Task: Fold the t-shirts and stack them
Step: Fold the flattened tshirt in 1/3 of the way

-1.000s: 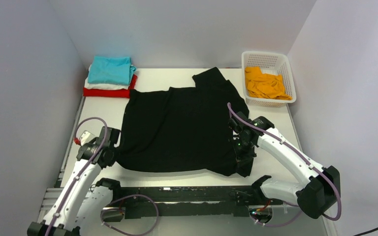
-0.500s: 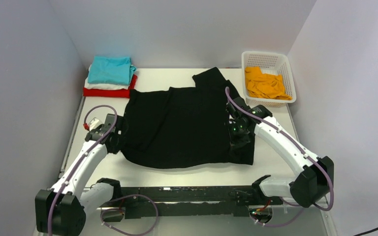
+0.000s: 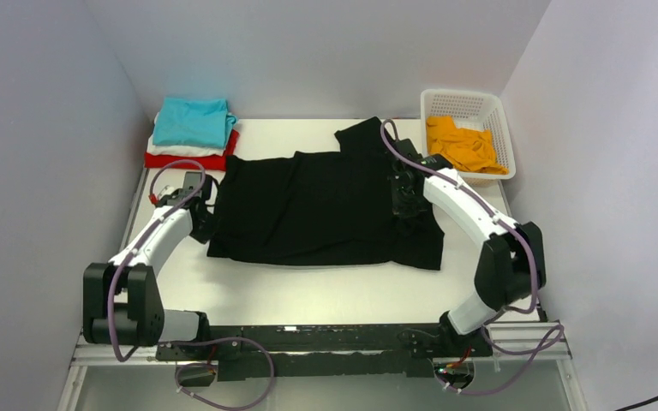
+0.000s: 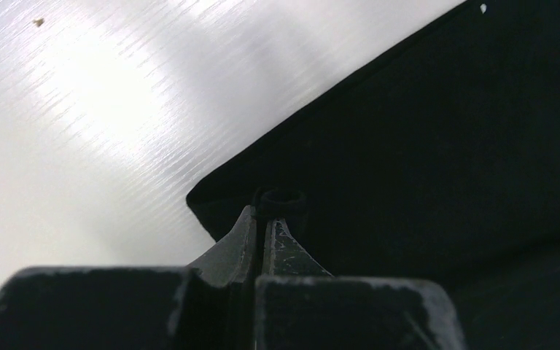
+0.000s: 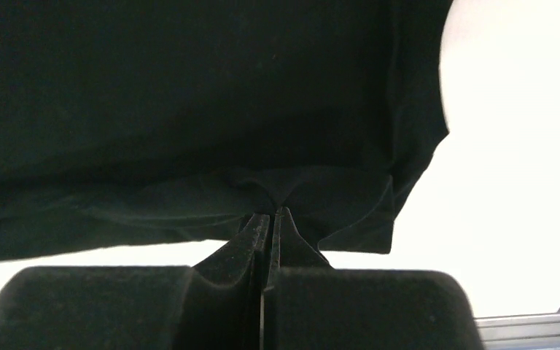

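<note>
A large black t-shirt lies across the middle of the white table, with its near part doubled back over the rest. My left gripper is at the shirt's left edge, shut on a pinch of black cloth at the hem corner, as the left wrist view shows at the gripper. My right gripper is over the shirt's right side; in the right wrist view this gripper is shut on a bunched fold of the black cloth, held a little above the table.
A folded stack sits at the back left: a teal t-shirt on a white one on a red one. A white lattice basket at the back right holds a crumpled orange t-shirt. Grey walls close three sides.
Both arms have swung away from the near edge toward the back, carrying the black shirt's near hem with them. The shirt's near edge now lies farther from the arm bases.
</note>
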Available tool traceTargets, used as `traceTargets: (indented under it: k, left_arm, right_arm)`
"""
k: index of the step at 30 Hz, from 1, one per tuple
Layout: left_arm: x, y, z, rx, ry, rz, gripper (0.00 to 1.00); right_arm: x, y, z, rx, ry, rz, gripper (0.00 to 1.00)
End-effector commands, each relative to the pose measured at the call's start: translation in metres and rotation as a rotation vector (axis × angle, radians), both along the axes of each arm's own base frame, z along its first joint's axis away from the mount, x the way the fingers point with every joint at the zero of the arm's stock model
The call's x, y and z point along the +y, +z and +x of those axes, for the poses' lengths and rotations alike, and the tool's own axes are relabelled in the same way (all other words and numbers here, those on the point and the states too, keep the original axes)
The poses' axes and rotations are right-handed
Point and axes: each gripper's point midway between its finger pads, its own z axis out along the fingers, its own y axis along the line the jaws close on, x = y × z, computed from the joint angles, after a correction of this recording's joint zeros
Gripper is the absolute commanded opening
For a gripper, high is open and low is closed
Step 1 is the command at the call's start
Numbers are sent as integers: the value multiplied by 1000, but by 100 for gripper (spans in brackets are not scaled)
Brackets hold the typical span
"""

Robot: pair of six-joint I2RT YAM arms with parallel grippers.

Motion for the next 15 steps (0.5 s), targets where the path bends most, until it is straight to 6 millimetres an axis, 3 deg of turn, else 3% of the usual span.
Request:
traceTargets:
  k: [1,5,7,12,14,15]
  left_arm:
    - [4,10,26,-46,25,-7,0]
    - [6,3,30,-30,45,-14,0]
    - [8,0,31,-16,54,-14,5]
    - [11,-1,36,-17,60,-10,32]
    - [15,8,39,-36,68,-2,56]
    - [17,14,41,-52,69,1,71]
  right_arm:
    - [-16,8,43,-104,-45,-89,1]
    - [-15,-1,62,-100,-15,-100,3]
    - [-13,-5,72,-95,-6,-99,4]
    - [-3,-19,110,-95,50,-96,8]
    - [-1,-25,127,-93,64,-99,18]
    - [-1,-27,137,-103,60,-113,32]
